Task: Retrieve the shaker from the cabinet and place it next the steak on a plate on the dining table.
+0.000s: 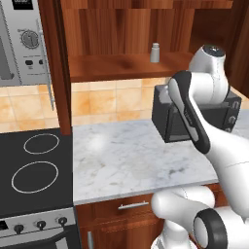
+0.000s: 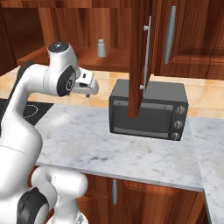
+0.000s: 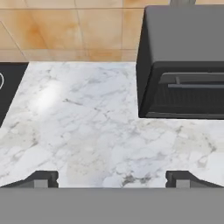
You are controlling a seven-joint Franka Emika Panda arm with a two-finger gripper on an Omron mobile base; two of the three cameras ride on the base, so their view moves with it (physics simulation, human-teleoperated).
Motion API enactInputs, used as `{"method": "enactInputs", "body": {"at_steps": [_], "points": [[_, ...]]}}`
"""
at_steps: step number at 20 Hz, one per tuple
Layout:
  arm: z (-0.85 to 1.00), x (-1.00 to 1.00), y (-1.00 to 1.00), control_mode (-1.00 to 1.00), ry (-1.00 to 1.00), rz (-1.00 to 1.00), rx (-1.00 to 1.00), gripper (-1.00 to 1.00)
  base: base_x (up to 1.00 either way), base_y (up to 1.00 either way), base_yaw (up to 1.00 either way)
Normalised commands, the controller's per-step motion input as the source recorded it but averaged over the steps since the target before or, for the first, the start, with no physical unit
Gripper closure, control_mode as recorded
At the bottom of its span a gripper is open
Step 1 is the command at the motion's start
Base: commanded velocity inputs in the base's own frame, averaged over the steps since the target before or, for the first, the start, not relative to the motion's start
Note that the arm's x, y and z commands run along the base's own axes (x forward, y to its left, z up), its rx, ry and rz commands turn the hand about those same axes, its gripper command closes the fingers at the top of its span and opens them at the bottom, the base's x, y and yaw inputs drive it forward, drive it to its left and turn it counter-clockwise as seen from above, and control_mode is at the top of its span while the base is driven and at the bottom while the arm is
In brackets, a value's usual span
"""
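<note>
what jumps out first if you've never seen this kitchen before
The white arm rises over a marble counter, its open gripper looking down at the bare marble. A dark toaster oven sits at the counter's back against the tan tiles. Above it, a small grey shaker stands alone on the shelf of the open cabinet, apart from the arm.

Small grey shaker upright on open cabinet shelf.

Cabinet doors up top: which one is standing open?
The door left of the shut one, edge-on above the toaster oven, exposing the shelf with the shaker.
</note>
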Motion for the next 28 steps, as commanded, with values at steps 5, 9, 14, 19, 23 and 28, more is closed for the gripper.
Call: {"method": "enactInputs", "body": {"at_steps": [5, 9, 14, 19, 23, 28], "points": [[0.39, -0.05, -0.14, -1.00, -0.30, 0.00, 0.00, -1.00, 0.00, 0.00, 0.00], [0.44, -0.01, -0.06, -1.00, -0.34, 0.00, 0.00, -1.00, 0.00, 0.00, 0.00], [0.51, -0.01, -0.01, -1.00, -0.26, 0.00, 0.00, -1.00, 0.00, 0.00, 0.00], [0.53, 0.00, 0.00, -1.00, -0.16, 0.00, 0.00, -1.00, 0.00, 0.00, 0.00], [0.38, 0.00, 0.00, -1.00, -0.03, 0.00, 0.00, -1.00, 0.00, 0.00, 0.00], [0.17, 0.02, 0.00, -1.00, 0.04, -0.03, 0.00, -1.00, 0.00, 0.00, 0.00]]}}
